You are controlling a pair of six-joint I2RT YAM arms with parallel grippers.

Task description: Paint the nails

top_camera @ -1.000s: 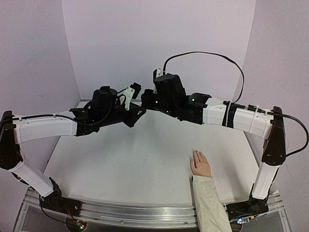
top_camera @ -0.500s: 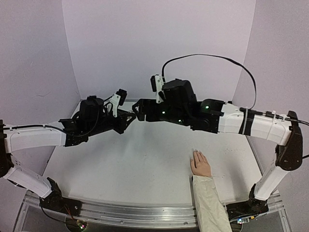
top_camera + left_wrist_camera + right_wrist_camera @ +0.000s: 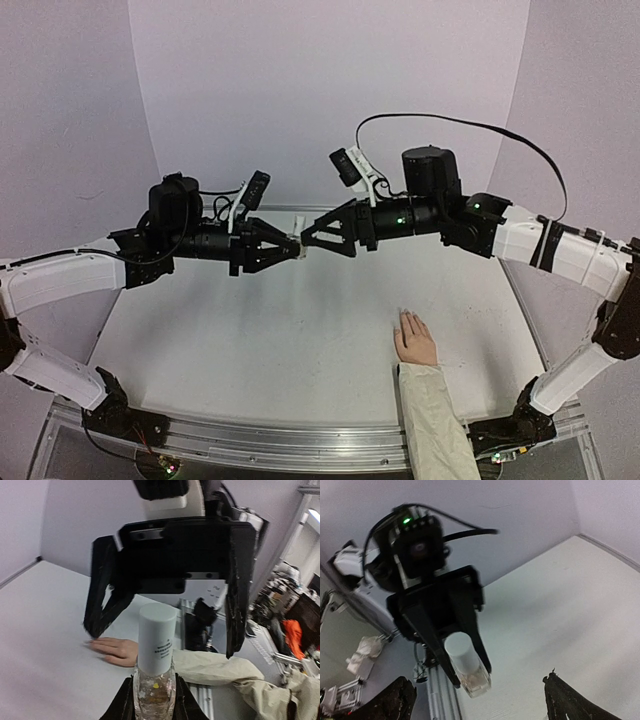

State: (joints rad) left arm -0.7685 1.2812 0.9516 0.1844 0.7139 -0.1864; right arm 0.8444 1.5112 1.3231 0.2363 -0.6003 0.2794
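Note:
A small clear bottle with a white cap point(image 3: 156, 647) is held above the table, my left gripper point(image 3: 154, 700) shut on its glass body. The cap points at my right gripper point(image 3: 307, 243), which faces it with jaws spread wide, one finger point(image 3: 102, 597) on each side of the cap and not touching it. The right wrist view shows the bottle point(image 3: 467, 665) between the left fingers point(image 3: 427, 630), with my right fingertips point(image 3: 395, 700) far apart. The pale hand point(image 3: 415, 342) in a cream sleeve point(image 3: 435, 415) lies flat at the front right. Its nails point(image 3: 404, 314) are barely distinguishable.
Lilac walls point(image 3: 330, 90) close in the white table point(image 3: 250, 340) at the back and sides. A metal rail point(image 3: 280, 438) runs along the near edge. Both arms reach over the middle of the table, well above the surface.
My right gripper has gone from shut to wide open. Both arms have turned so that the grippers now face each other tip to tip around the bottle's cap.

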